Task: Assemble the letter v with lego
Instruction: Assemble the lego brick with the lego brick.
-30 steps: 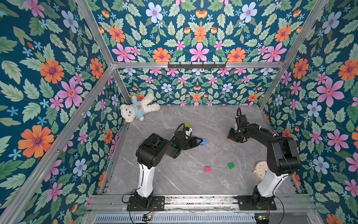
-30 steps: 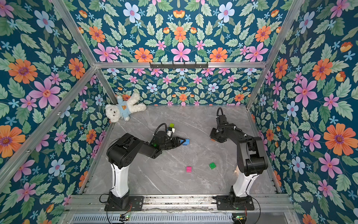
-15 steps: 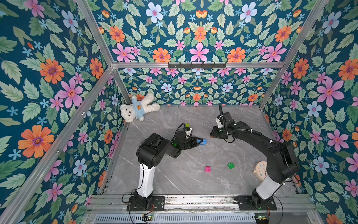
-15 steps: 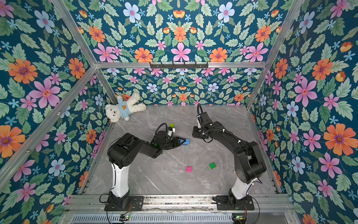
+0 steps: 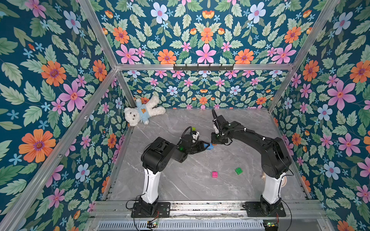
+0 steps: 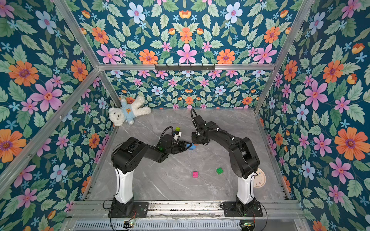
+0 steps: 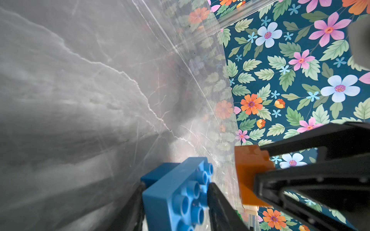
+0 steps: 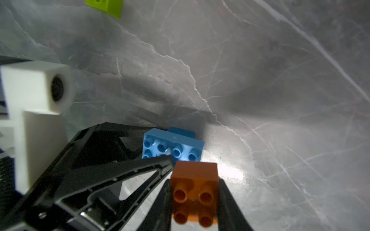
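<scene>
My left gripper is shut on a long light-blue lego brick with a dark blue brick joined beneath it, low over the table's middle. My right gripper is shut on an orange brick, studs toward its camera, right beside the light-blue brick; whether the two touch I cannot tell. A lime brick lies behind my left wrist. Nearer the front lie a pink brick and a green brick. No letter v shows in any view.
A white teddy bear lies in the back left corner. A round beige disc sits by the right arm's base. Flowered walls close in the grey marble table on three sides.
My right arm has swung left from the right side of the table, carrying the orange brick up to the light-blue brick. The left arm has stayed in place.
</scene>
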Robot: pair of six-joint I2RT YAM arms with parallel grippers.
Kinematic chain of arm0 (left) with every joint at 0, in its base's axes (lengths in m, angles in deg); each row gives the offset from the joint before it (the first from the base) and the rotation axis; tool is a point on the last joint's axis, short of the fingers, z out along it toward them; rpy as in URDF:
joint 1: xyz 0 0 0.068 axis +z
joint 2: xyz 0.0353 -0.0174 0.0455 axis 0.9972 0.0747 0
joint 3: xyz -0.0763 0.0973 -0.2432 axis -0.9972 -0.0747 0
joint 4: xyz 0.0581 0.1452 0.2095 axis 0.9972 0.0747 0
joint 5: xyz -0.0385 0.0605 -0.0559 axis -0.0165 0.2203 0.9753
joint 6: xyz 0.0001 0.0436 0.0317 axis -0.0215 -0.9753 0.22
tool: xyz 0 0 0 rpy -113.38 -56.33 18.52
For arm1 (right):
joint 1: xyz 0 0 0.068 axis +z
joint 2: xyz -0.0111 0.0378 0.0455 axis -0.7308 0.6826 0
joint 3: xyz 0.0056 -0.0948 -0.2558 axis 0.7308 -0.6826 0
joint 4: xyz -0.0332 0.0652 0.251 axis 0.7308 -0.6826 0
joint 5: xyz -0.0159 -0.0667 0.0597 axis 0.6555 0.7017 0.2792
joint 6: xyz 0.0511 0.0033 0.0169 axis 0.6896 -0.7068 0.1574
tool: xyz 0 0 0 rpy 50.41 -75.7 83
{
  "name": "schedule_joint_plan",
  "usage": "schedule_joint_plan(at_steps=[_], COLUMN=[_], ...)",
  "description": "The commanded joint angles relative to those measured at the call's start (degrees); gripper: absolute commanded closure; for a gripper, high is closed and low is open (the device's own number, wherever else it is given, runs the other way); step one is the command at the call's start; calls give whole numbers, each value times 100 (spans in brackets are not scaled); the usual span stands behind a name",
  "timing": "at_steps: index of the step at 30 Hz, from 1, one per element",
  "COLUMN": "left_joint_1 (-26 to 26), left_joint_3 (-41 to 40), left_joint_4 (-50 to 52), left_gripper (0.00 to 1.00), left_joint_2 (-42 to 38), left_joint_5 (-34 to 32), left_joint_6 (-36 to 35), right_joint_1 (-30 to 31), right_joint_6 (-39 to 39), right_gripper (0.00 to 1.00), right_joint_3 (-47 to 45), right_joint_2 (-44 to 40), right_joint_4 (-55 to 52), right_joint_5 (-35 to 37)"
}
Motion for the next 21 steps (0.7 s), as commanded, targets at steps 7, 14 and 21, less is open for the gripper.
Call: schedule_joint_plan(at_steps=[7, 14, 21], left_joint_1=[3, 3, 5], left_joint_3=[-33, -17, -26], left_joint_4=[948, 931, 923], left_gripper=[50, 50, 50], left_joint_2=[121, 165, 174], left_joint_5=[-309, -294, -281], left_joint_6=[-132, -124, -124], right_joint_1=[107, 124, 124], right_joint_6=[337, 488, 536], right_gripper=[100, 100, 100], right_joint_3=[137, 173, 196], right_joint_2=[207, 323, 379], right_joint_4=[-323, -320, -308], right_joint_5=[137, 312, 348])
